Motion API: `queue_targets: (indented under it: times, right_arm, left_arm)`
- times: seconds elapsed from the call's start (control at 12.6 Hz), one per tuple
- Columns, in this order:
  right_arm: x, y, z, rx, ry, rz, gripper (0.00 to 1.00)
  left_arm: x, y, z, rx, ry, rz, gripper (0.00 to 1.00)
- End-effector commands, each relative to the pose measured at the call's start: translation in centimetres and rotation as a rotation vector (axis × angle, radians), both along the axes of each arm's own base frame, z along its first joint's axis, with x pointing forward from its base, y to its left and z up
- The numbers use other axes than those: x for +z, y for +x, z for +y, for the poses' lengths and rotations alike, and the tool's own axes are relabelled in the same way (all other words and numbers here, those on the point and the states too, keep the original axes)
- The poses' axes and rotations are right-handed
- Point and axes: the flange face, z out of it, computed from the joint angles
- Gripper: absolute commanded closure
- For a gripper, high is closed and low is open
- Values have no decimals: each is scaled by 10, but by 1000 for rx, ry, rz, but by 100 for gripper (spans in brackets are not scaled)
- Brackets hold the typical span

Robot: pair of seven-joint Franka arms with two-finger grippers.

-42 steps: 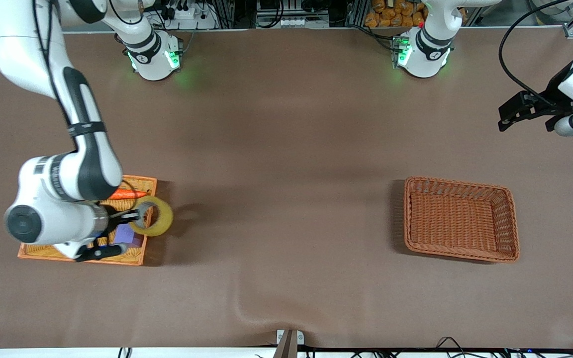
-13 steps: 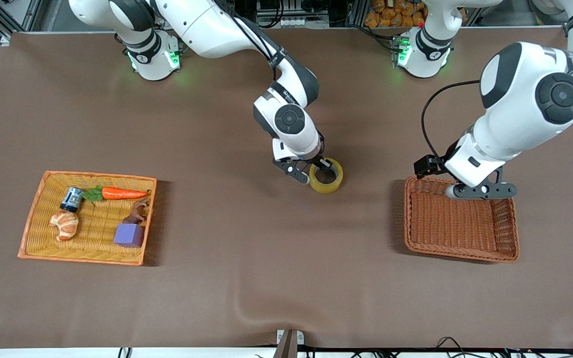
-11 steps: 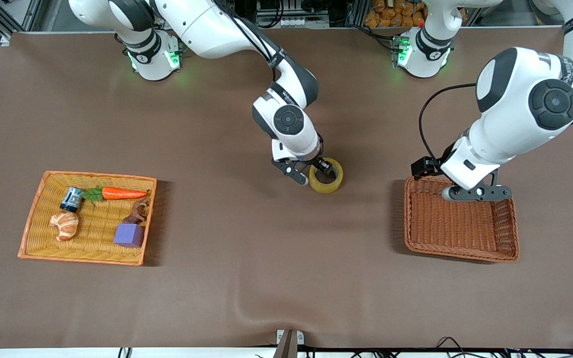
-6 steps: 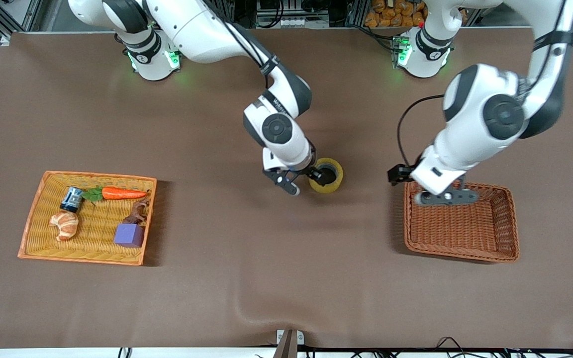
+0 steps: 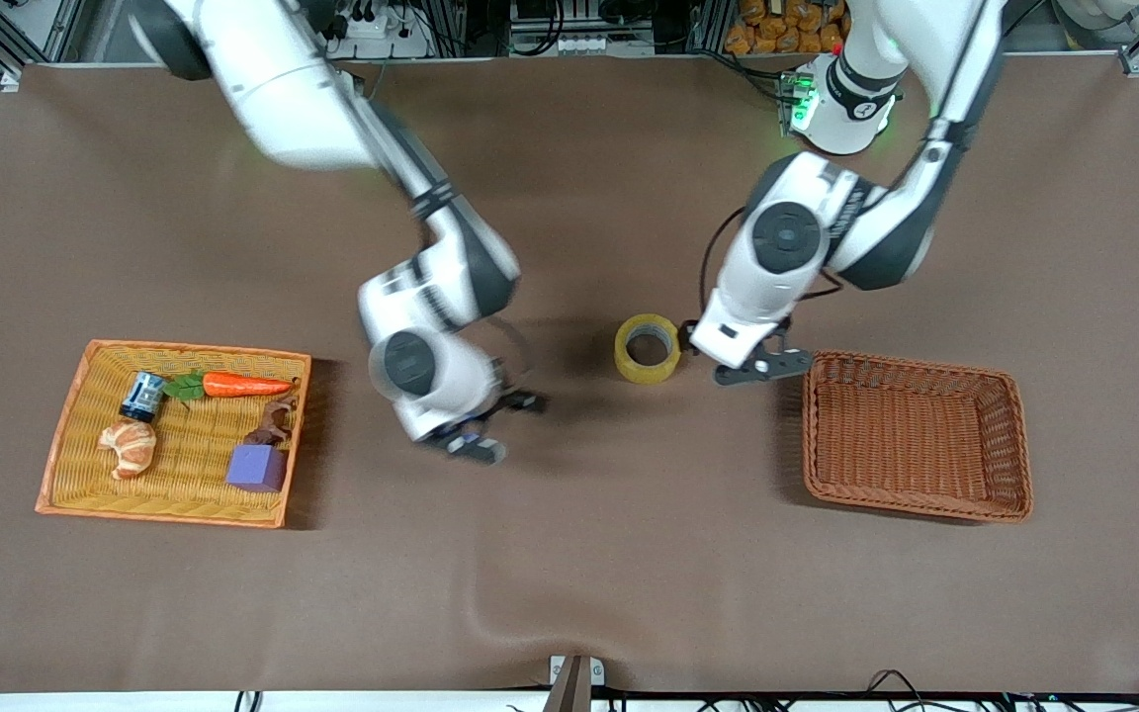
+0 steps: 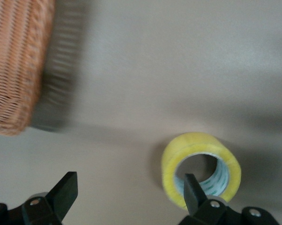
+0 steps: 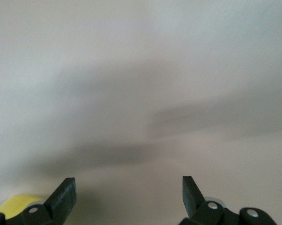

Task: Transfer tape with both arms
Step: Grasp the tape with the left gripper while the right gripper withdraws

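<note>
Right now the tape [image 5: 648, 347] sits flat on the brown table [image 5: 569, 554], ring-hole up, roughly midway between the two baskets, with nothing gripping it. In the left wrist view the tape [image 6: 201, 169] shows its yellow outer band and pale inner core, lying free on the cloth.

Just beside it, toward the left arm's end of the table, the left gripper [image 5: 749, 364] hangs high over the strip of table between the tape and the wicker basket [image 5: 1020, 447]. Its fingers stand wide apart with nothing between them — the left wrist view shows both black fingertips [image 6: 66, 192] spread, one of them lined up with the roll's edge, though it merely hovers above it. The wicker basket's corner [image 6: 17, 61] shows in that same view.

The right gripper [image 5: 495, 427] is off the tape, over bare table between the roll and the orange tray [image 5: 65, 499]. It looks blurred, but the right wrist view shows its fingers [image 7: 63, 194] spread wide and empty, only tabletop between them — and a sliver of yellow at the frame's edge.

The orange tray holds a carrot [image 5: 245, 385], a croissant [image 5: 130, 446], a purple cube [image 5: 257, 468] and a small can [image 5: 142, 396].
</note>
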Motion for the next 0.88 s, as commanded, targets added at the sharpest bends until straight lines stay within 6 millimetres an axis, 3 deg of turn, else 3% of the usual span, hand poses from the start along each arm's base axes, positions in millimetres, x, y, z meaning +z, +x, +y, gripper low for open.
queue_targets:
  times: [0.0, 0.24, 0.4, 0.56, 0.8]
  right_arm:
    - [17, 25, -95, 154, 35, -45, 0]
    - [36, 38, -209, 286, 32, -99, 0]
    - [57, 28, -253, 289, 32, -114, 0]
    - [98, 4, -269, 306, -24, -141, 0]
    - [183, -16, -290, 393, -185, -233, 0]
  left_arm:
    - [-40, 0, -15, 48, 15, -27, 0]
    - [-66, -7, -28, 89, 9, -17, 0]
    - [-80, -12, -32, 95, 9, 1, 7]
    - [-86, -14, -35, 123, 0, -4, 10]
    - [-87, -21, -43, 125, 2, -2, 11]
